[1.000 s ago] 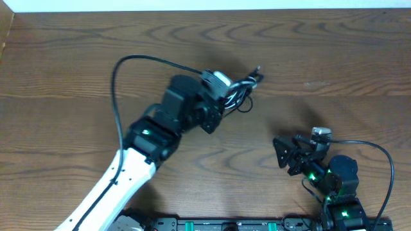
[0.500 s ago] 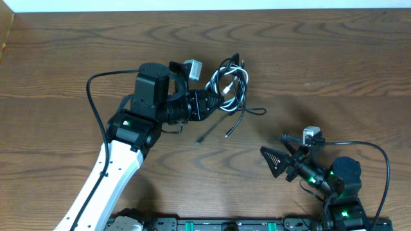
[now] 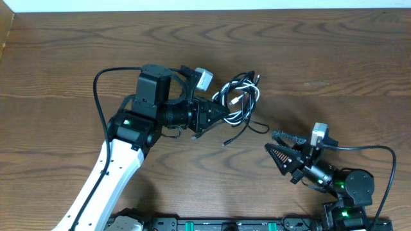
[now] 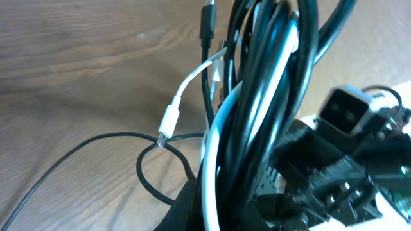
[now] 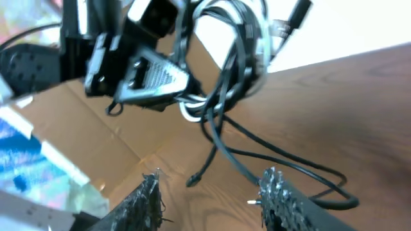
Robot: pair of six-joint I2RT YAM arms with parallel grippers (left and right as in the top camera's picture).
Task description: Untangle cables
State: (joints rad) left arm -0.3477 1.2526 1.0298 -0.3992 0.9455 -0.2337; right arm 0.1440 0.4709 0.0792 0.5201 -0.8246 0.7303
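our left end effector [image 3: 224, 115] is clamped tight on the cables [image 4: 260, 96], a white-and-black bundle that seems lifted off the counter [image 3: 334, 58], loose ends trailing down. our right end effector [image 3: 277, 145] hovers nearby, fingers apart, empty.

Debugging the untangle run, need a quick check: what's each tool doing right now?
Left tool: closed, holding the cable bundle.
Right tool: open, holding nothing.
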